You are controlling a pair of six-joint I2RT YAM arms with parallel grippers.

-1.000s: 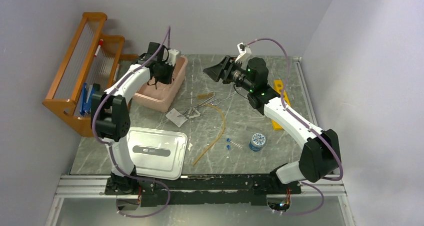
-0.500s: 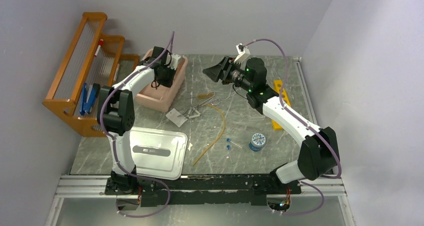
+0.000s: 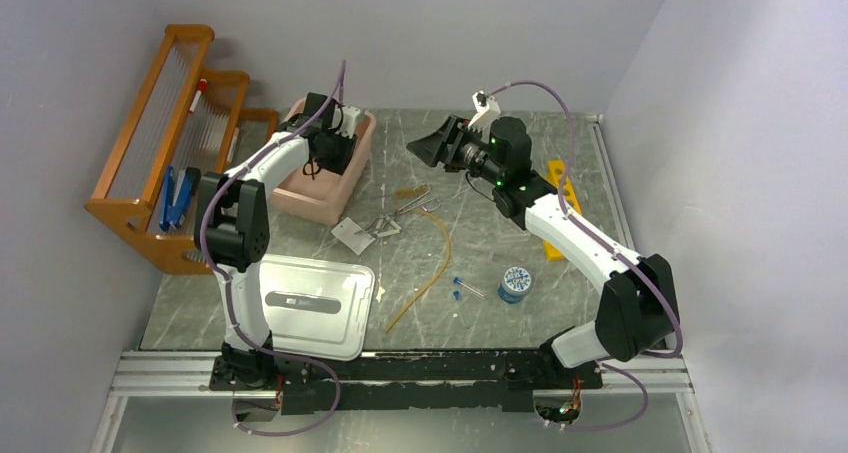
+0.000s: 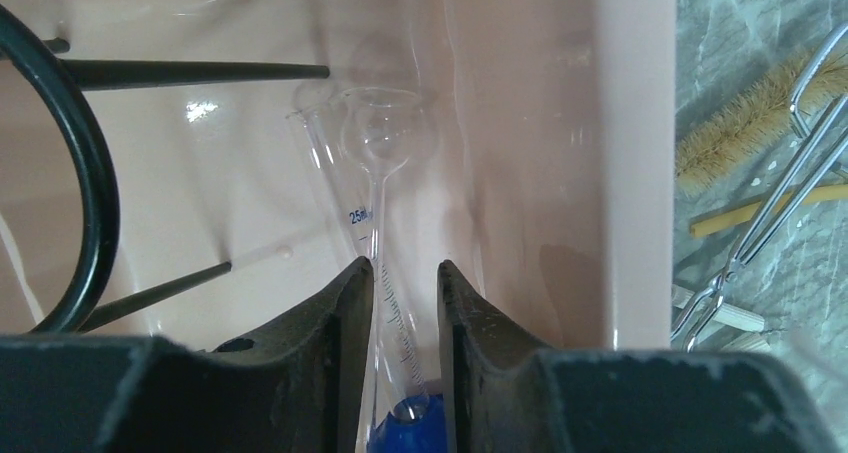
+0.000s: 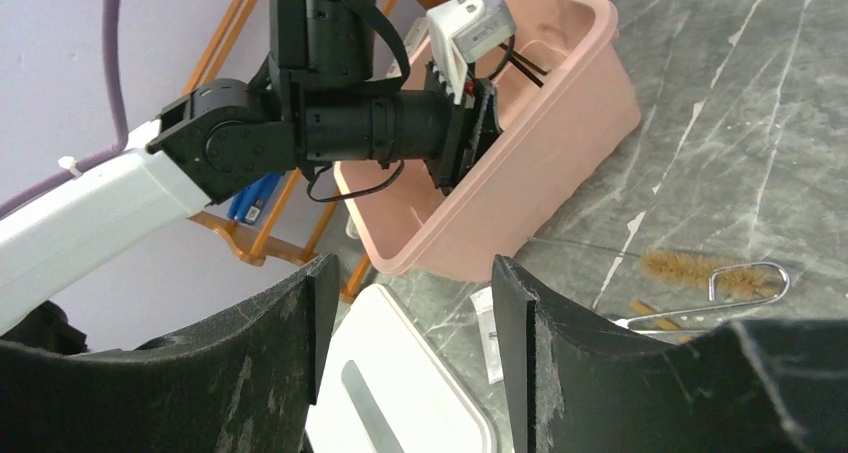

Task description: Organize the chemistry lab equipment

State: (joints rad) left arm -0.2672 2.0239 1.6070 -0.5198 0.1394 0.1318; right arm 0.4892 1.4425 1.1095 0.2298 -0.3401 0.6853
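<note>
My left gripper [image 3: 325, 153] reaches down inside the pink tub [image 3: 325, 205]. In the left wrist view its jaws [image 4: 400, 265] stand slightly apart around a clear glass graduated cylinder [image 4: 375, 233] with a blue base [image 4: 410, 423]; a thin gap shows at the right finger. The black tripod ring [image 4: 85, 163] lies in the tub to the left. My right gripper [image 3: 420, 141] hangs open and empty above the back middle of the table. On the table lie the tan rubber tube [image 3: 430, 263], the square gauze [image 3: 350, 235], the blue-capped vials [image 3: 457, 288], a round blue jar and the yellow rack [image 3: 556, 213].
The tub's white lid [image 3: 310, 303] lies at the front left. An orange wooden rack [image 3: 165, 143] stands along the left wall. Metal tongs and a bristle brush [image 3: 410, 198] lie just right of the tub, and the brush [image 5: 680, 268] also shows in the right wrist view.
My left arm has moved a little lower in the pink tub, and its jaws have parted off the glass cylinder. The right arm has stayed still.
</note>
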